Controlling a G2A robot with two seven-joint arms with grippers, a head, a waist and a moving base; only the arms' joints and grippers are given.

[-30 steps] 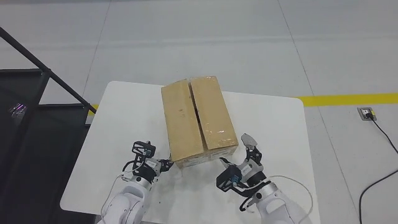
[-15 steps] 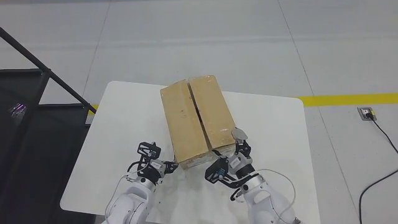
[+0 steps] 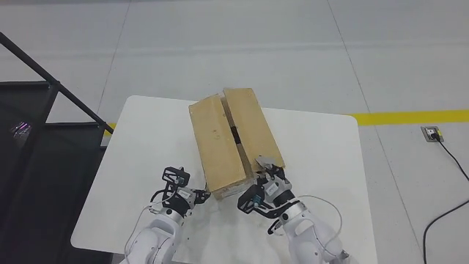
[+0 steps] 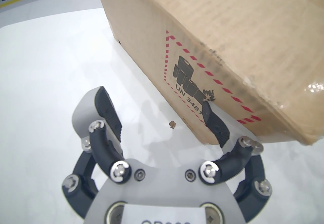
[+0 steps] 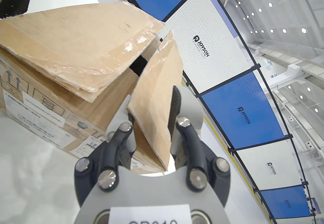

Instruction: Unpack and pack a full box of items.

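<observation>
Inspector: Position, top view?
Assessor: On the white table point(image 3: 139, 161) the brown cardboard box point(image 3: 220, 143) lies with its long axis running away from the robot. Both arms sit at its near end.
Inspector: Left wrist view?
Assessor: Spread and empty, the left gripper point(image 4: 154, 98) sits just beside the box's near-left corner.
Inspector: Right wrist view?
Assessor: The right gripper point(image 5: 152, 108) is closing on the right-hand cardboard top flap point(image 5: 157, 78), which is tilted up. Its hinge lies rightward, so I judge the swing goes that way.

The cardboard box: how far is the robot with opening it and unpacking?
Done: the top seam of the cardboard box is parted, a dark gap shows. In hand: the right end effector is closing on the raised flap at its corner; the left end effector hangs open beside the box. Left: the other flap is barely lifted, then all unpacking and repacking.
</observation>
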